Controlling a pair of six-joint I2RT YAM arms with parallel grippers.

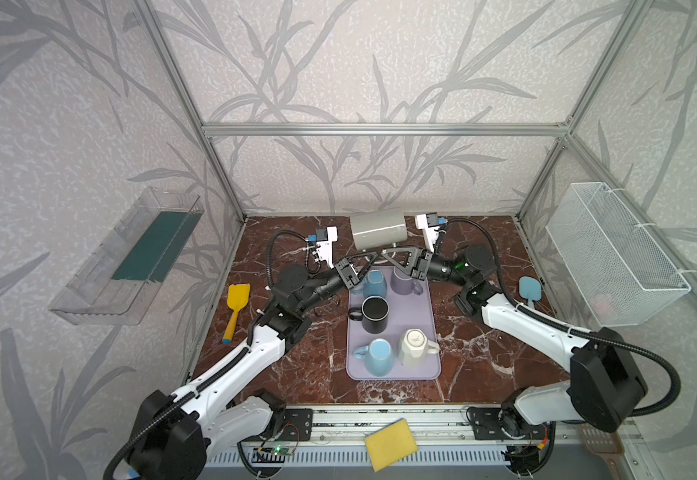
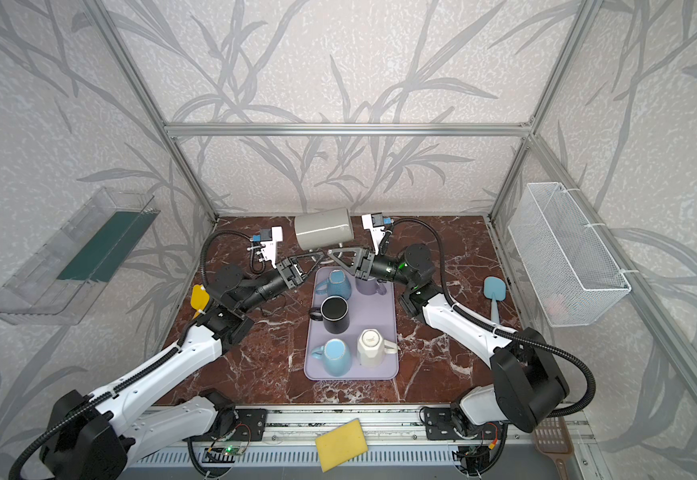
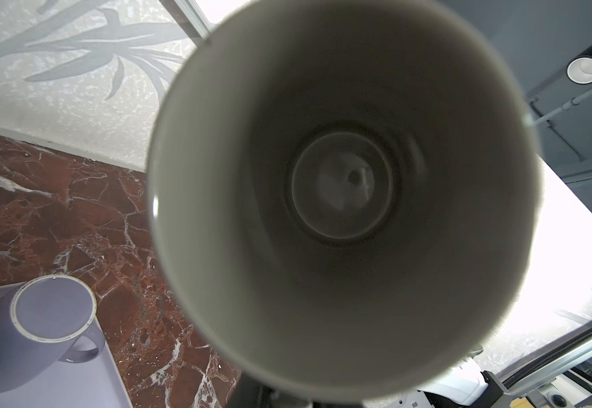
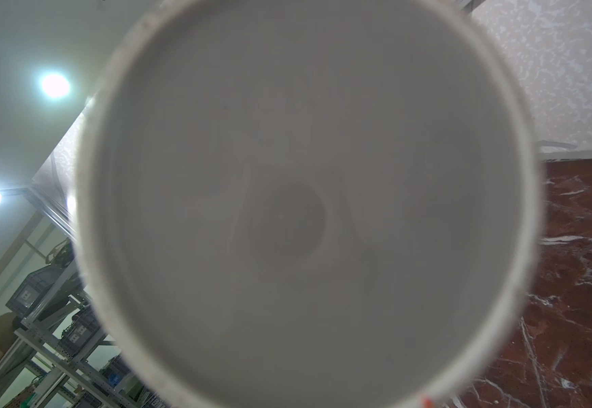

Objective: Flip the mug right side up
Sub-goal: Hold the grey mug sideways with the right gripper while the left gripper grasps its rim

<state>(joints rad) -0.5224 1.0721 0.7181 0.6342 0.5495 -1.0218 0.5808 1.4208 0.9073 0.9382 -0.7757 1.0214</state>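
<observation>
The grey mug [image 1: 378,228] hangs in the air on its side, over the far end of the tray [image 1: 432,332] and near the middle of the far edge of the table [image 1: 297,365]. Its mouth faces the left arm, whose wrist view looks straight into the grey mug [image 3: 344,197]. Its base faces the right arm and fills that wrist view. I judge the turn about half done, since the mug is neither inverted nor upright. The handle [image 1: 375,250] seems to point down, and both grippers meet there beneath the body. The right gripper [image 1: 386,252] is closed, apparently pinching the handle, which would explain what keeps the mug aloft. The left gripper [image 1: 368,261] reaches the same spot from the opposite side. Whether its jaws have closed on anything I cannot tell. This looks like a hand-over that lets the rotation go on. Below, a lilac mug [image 1: 407,282] sits base-up at the tray's far right corner, and a black mug [image 1: 375,313] stands mouth-up mid-tray.
</observation>
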